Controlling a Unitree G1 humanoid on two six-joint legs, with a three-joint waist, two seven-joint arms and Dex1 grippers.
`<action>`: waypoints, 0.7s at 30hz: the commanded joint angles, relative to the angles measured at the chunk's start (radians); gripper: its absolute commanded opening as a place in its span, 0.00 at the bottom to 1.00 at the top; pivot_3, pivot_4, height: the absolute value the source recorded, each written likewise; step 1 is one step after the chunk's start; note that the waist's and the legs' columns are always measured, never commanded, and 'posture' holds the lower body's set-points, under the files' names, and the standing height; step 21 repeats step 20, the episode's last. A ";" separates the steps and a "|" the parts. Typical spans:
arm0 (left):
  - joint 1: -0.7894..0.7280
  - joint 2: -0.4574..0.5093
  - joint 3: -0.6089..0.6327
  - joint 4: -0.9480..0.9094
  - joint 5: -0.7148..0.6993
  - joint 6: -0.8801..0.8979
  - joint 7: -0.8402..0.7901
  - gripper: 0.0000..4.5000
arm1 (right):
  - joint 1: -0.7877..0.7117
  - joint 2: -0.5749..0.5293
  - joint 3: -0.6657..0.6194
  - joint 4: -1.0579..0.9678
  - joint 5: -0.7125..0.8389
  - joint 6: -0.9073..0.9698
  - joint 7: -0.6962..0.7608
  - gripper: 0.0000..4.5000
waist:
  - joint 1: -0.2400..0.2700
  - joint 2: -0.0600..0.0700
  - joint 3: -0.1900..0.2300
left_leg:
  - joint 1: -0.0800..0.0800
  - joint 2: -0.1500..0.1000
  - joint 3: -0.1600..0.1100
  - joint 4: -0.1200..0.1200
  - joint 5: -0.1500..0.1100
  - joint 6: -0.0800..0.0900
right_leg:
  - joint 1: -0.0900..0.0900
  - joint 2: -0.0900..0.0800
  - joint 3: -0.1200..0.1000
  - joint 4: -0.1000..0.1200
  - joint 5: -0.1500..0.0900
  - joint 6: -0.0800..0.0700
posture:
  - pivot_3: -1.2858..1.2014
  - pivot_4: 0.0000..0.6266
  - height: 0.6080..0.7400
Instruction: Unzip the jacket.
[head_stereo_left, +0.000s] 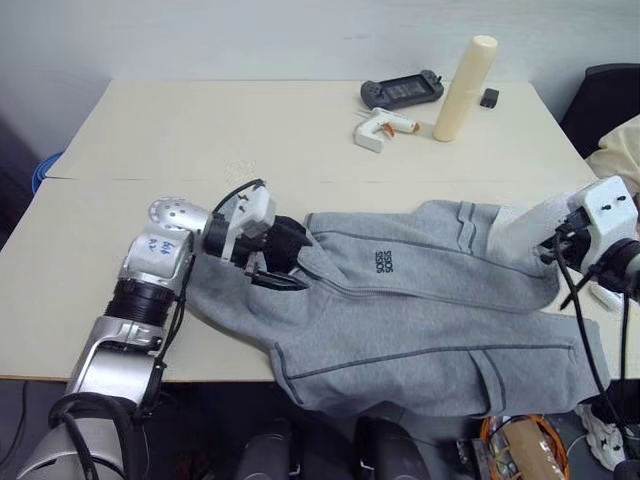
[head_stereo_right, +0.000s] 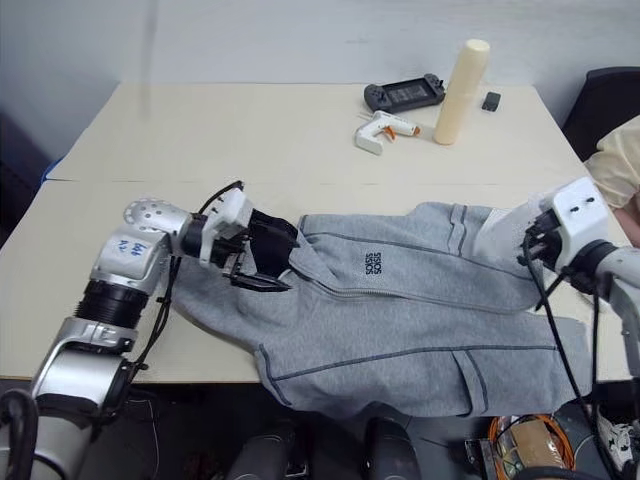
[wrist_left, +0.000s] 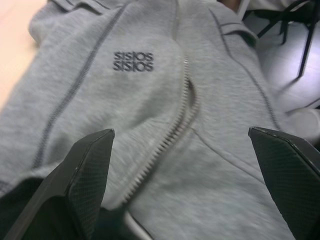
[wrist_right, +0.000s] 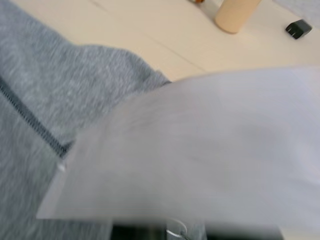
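Left gripper (head_stereo_left: 285, 262) spread wide at the collar end of the jacket (head_stereo_left: 420, 320), nine o'clock on the table (head_stereo_left: 200, 130), lined up with the zipper (wrist_left: 172, 135) (still closed), right gripper (head_stereo_left: 556, 252) at three o'clock, fingers unreadable.

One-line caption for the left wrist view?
Open left gripper poised over the grey jacket, its zipper running between the fingers.
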 joint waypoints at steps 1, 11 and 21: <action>-0.001 0.059 0.042 -0.092 -0.068 0.077 -0.034 1.00 | 0.058 -0.096 -0.077 -0.026 0.032 0.017 0.139 0.43 | 0.002 0.000 0.000 | 0.000 0.000 0.000 0.000 0.000 0.000 | 0.000 0.000 0.000 0.000 0.000 0.000 | 0.52 0.24 1.00; 0.068 0.345 0.158 -0.209 -0.190 0.215 -0.102 1.00 | 0.493 -0.208 -0.612 -0.048 0.053 0.136 0.588 0.99 | 0.011 -0.001 0.001 | 0.002 0.001 0.000 0.000 0.000 0.000 | 0.002 -0.001 0.000 -0.001 0.000 0.000 | 0.52 0.24 1.00; 0.216 0.433 0.194 -0.239 -0.182 0.099 -0.048 1.00 | 0.744 -0.099 -0.781 -0.120 0.043 0.157 0.694 0.99 | 0.017 -0.002 0.002 | 0.004 0.003 -0.001 -0.002 -0.004 -0.004 | 0.003 -0.004 0.003 -0.006 0.000 0.000 | 0.52 0.24 1.00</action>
